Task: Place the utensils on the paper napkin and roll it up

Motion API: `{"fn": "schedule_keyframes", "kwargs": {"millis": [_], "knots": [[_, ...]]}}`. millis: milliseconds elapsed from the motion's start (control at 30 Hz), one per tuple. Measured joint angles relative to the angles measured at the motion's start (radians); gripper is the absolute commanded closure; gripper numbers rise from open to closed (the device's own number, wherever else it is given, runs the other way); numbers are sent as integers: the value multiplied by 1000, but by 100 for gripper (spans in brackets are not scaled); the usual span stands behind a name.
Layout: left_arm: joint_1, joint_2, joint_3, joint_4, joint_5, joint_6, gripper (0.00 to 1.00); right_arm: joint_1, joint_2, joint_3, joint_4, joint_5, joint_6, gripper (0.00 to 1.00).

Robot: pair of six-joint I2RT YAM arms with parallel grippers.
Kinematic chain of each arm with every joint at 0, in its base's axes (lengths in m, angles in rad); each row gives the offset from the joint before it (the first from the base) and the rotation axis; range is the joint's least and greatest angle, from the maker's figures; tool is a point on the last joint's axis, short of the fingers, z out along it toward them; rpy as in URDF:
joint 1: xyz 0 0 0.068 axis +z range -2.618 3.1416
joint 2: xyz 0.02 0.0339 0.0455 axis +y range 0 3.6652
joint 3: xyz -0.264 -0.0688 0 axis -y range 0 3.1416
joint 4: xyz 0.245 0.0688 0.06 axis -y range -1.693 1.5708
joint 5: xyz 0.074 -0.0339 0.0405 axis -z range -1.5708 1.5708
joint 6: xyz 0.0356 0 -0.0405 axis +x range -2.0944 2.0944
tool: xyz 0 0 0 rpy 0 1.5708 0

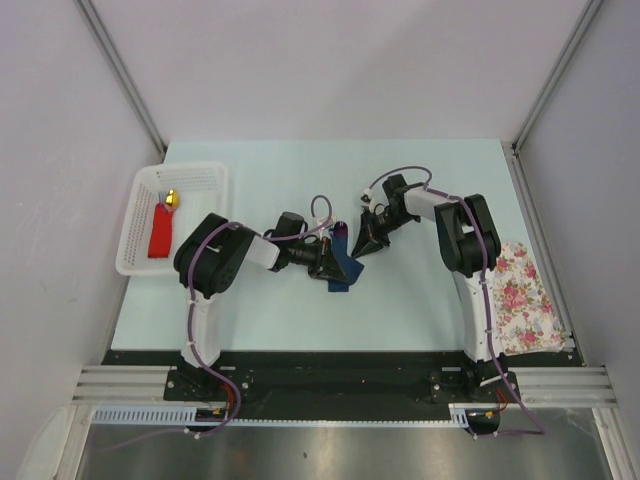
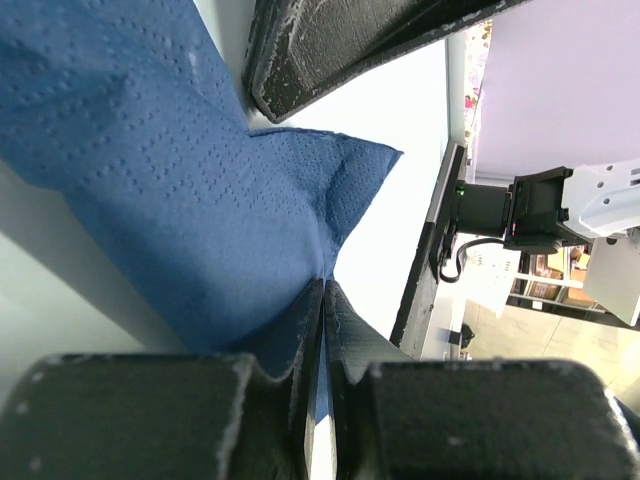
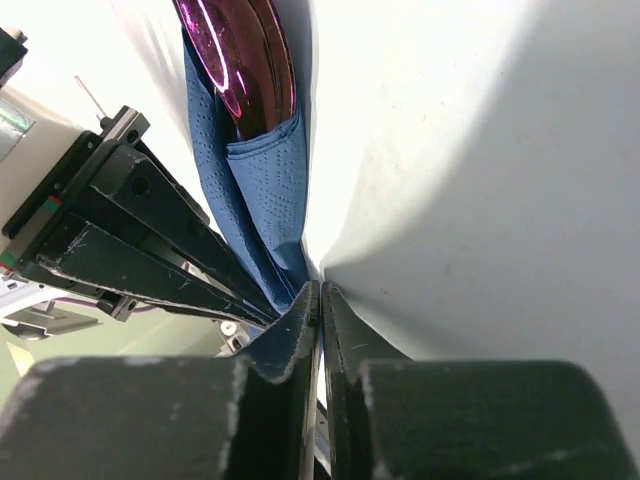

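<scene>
1. While both arms are meeting over the middle of the pale worktop [image 1: 300, 180], a floral cloth [image 1: 520, 295] is lying at its right edge and a white basket [image 1: 135, 262] is sitting at its left. Both are well apart from the work.
2. The paper napkin [image 1: 342, 272] is lying between the two claws near the centre. It is showing as plain navy and finely embossed, folded over into a loose sleeve rather than spread flat.
3. The left claw [image 2: 322, 300] is pressing its jaws together on a fold of the napkin's edge. The right claw [image 3: 318, 300] is likewise pinching blue paper at its tips, just beside the left one.
4. The utensils [image 3: 245, 60] are sitting inside the fold, with only one glossy purple end peeking out of the wrap. How many pieces are tucked in, I cannot tell.
5. The paper is looking soft, light and easy to tear, so it is asking for a gentle pinch on a doubled edge. The cutlery is looking stiff and slick, and is likely to slide out of an open end if the roll is tipped.
</scene>
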Motion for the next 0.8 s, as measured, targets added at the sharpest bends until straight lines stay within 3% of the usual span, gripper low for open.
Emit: {"fn": "schedule_keyframes", "kwargs": {"millis": [100,267,800], "knots": [[0,0,0,0,0,0,89,0,0,0,-2,-4,-6,79],[0,0,0,0,0,0,89,2,0,0,-5,-29,-13,72],[0,0,0,0,0,-2,89,-5,4,2,18,-66,24,68]]}}
